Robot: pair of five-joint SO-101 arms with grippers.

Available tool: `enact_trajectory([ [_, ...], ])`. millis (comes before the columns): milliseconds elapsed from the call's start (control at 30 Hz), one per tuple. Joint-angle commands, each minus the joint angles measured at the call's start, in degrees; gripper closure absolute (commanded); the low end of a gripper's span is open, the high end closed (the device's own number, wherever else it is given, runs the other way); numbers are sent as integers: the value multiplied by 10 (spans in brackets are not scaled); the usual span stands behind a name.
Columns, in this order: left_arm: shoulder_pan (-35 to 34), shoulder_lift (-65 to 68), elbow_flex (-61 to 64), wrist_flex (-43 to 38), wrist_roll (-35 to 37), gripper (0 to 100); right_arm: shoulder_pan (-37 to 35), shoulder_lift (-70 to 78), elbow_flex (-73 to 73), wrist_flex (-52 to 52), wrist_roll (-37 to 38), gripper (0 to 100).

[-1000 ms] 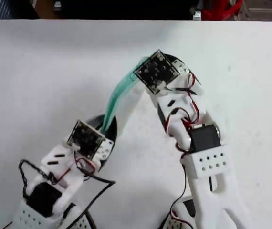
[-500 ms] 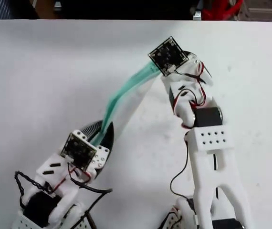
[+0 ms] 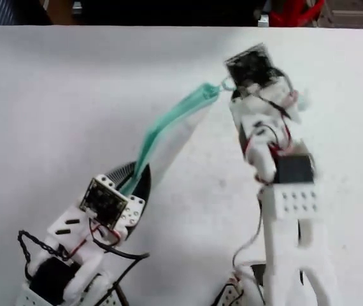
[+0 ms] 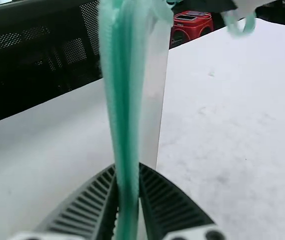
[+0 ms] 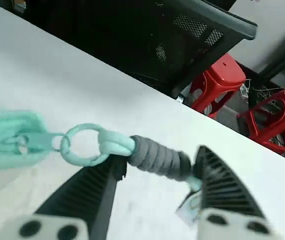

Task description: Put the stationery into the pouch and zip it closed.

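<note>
Zipping looks complete: the pouch (image 3: 169, 131) lies stretched across the table (image 3: 54, 95), slider (image 5: 20, 142) at its far end. Left gripper (image 4: 127, 169) pinches the near end; right gripper (image 5: 160, 160) jaws are spread around the pull cord (image 5: 155, 156).

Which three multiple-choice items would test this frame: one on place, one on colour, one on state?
1. Where is the zipper's ring?
A. at the pouch's far end, by the right gripper
B. at the pouch's near end
C. at the pouch's middle

2. What colour is the zipper edge?
A. red
B. teal
C. yellow

3. How is the left gripper?
A. open above the pouch
B. shut on the pouch
C. shut on a pen

Key:
1 A, the right wrist view shows the ring on the pouch's end, just ahead of that gripper.
2 B, every view shows a teal strip.
3 B, the left wrist view shows its jaws pinching the zipper edge.
</note>
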Motion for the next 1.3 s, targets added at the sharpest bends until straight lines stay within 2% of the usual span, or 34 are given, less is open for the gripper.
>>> enact_trajectory([
  [0,-9,-7,-8,1,-4,977,-9,-117,-64,136,-17,617],
  [167,-9,-7,-8,1,-4,977,-89,-194,-121,262,-19,730],
  [300,-9,-7,-7,1,-4,977,-134,-172,-213,410,-14,734],
  [367,-9,-7,-7,2,-4,977,-131,-144,-248,490,30,734],
  [433,-9,-7,-7,3,-4,977,-138,-116,-259,547,118,734],
  [533,-7,-7,-7,3,-3,977,-163,-91,-256,539,195,734],
  [667,11,-6,-7,5,-4,977,-244,-40,-258,523,298,719],
  [867,9,-5,-6,5,-4,977,-272,99,-365,466,298,562],
  [1067,11,-5,-6,5,-4,977,-313,265,-553,545,389,562],
  [1267,8,-5,-6,5,-5,977,-297,374,-568,545,494,589],
])
